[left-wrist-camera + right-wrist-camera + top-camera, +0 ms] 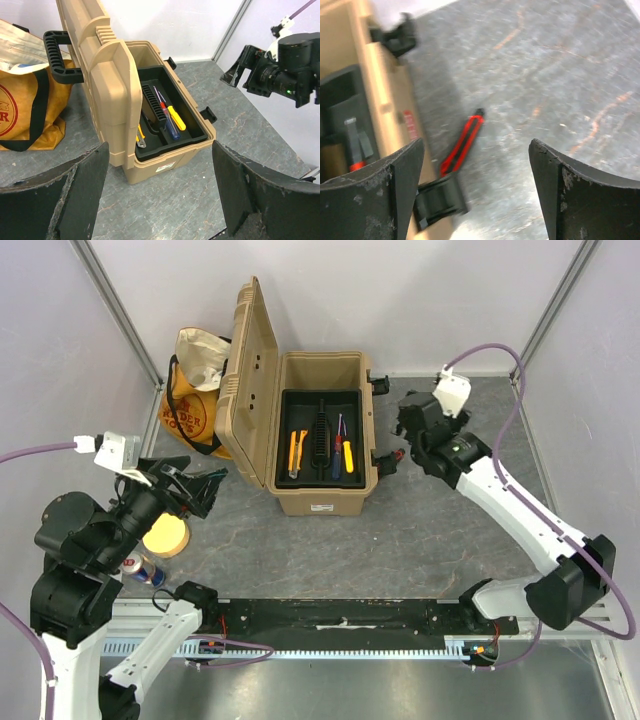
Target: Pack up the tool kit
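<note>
The tan toolbox [322,495] stands open at the table's middle, lid [250,380] raised on its left. Its black inner tray [320,472] holds yellow- and red-handled tools [346,455]. It also shows in the left wrist view [150,170] and the right wrist view [375,100]. A red-and-black tool [397,454] lies on the table by the box's right latch, seen close in the right wrist view [465,142]. My right gripper [404,440] hovers open over it [475,145]. My left gripper [205,490] is open and empty, left of the box [159,165].
An orange-yellow cloth bag [195,405] sits behind the lid at the back left [20,115]. A yellow round object [166,535] and a small can [143,570] lie near the left arm. A black rail [340,615] runs along the near edge.
</note>
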Controlling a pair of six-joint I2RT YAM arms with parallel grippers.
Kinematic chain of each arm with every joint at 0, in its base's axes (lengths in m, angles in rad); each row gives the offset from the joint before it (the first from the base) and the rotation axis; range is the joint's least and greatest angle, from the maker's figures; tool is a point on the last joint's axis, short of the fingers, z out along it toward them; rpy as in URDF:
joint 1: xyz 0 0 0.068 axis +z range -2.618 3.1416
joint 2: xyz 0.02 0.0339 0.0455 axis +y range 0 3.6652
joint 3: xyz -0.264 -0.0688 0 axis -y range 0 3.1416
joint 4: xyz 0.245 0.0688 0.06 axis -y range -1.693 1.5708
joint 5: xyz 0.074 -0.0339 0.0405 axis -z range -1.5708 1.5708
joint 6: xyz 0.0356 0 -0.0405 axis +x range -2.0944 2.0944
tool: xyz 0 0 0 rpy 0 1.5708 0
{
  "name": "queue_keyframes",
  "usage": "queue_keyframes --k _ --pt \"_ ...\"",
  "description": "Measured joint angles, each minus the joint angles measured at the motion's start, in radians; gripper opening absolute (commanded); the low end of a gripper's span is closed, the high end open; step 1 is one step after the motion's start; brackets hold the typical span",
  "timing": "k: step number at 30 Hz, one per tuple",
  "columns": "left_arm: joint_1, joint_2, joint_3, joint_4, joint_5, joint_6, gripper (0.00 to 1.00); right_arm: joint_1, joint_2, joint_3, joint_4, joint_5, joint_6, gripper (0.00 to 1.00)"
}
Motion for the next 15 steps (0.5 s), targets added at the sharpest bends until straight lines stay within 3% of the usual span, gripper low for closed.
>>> queue_keyframes --k 5,15 --pt "0.000 -0.002 0.000 -0.002 0.000 0.000 0.89 -0.174 0.028 -0.101 -0.003 -0.106 0.017 0.96" --pt "0.000 -0.002 0.000 -0.007 0.000 0.000 0.89 -0.240 0.332 -0.089 0.033 -0.310 0.068 0.97"
